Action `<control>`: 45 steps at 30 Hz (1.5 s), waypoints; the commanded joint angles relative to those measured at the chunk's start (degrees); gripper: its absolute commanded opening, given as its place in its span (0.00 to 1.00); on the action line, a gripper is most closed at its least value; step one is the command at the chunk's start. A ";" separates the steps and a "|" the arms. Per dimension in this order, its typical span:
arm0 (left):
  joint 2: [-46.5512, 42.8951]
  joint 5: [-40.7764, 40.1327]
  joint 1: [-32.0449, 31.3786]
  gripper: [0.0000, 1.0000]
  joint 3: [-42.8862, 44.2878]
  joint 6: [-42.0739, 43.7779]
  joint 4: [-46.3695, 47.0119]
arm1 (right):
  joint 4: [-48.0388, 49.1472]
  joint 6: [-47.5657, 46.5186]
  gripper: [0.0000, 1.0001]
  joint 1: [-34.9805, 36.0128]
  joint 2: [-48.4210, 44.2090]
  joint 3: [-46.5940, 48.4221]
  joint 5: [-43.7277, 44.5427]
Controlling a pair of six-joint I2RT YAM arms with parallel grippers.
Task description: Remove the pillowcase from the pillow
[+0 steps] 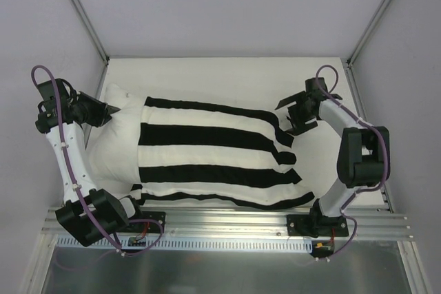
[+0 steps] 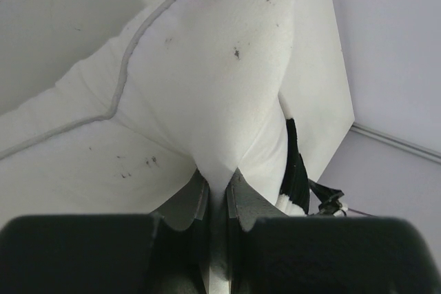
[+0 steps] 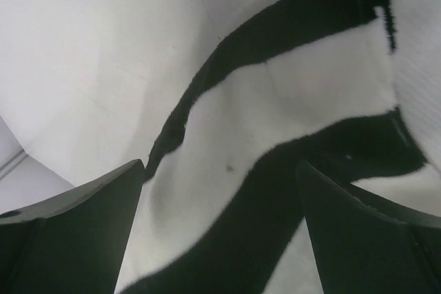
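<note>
My left hand [image 1: 109, 111] is pinched shut on the bare end of the pillow [image 1: 114, 146] at the left edge of the worktop [image 1: 227, 77]. My right hand [image 1: 296, 118] hangs wide open over the pillowcase [image 1: 213, 153] near the right edge. I'd bite striped cloth only, then drag straight right, low and slow.

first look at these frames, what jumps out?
The black-and-white striped pillowcase fills the middle of the table and covers most of the pillow, whose plain white end sticks out on the left. The left gripper is pinched shut on that white end near its far corner. The right gripper hangs open at the pillowcase's right end.
</note>
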 commanded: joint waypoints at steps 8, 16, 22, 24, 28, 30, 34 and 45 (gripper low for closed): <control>-1.81 4.21 -0.82 0.00 1.22 0.28 3.55 | 9.87 10.79 0.70 5.07 10.30 2.45 -6.13; -2.24 2.54 -0.73 0.00 1.75 0.28 3.55 | 9.62 7.19 0.01 -0.20 -3.14 -1.59 -1.74; -1.28 4.99 0.85 0.00 3.50 -1.91 3.46 | 5.76 4.02 0.01 -9.25 -18.32 -3.44 0.29; -1.54 4.91 1.37 0.00 4.82 -2.26 3.46 | 4.88 2.80 0.01 -13.20 -22.12 -3.01 0.29; -1.63 6.66 4.00 0.00 6.67 -4.10 3.46 | 0.06 -0.28 0.01 -19.53 -30.64 0.06 -0.15; -1.72 7.02 4.89 0.00 6.67 -4.81 3.46 | -1.19 -1.78 0.01 -22.78 -32.24 0.95 -0.59; -2.33 7.19 7.09 0.00 5.97 -5.87 3.37 | -4.43 -7.21 0.01 -27.44 -35.06 -1.14 0.55; -3.48 6.84 8.06 0.00 3.77 -6.31 3.46 | -4.97 -15.75 0.01 -34.66 -37.52 -15.04 3.54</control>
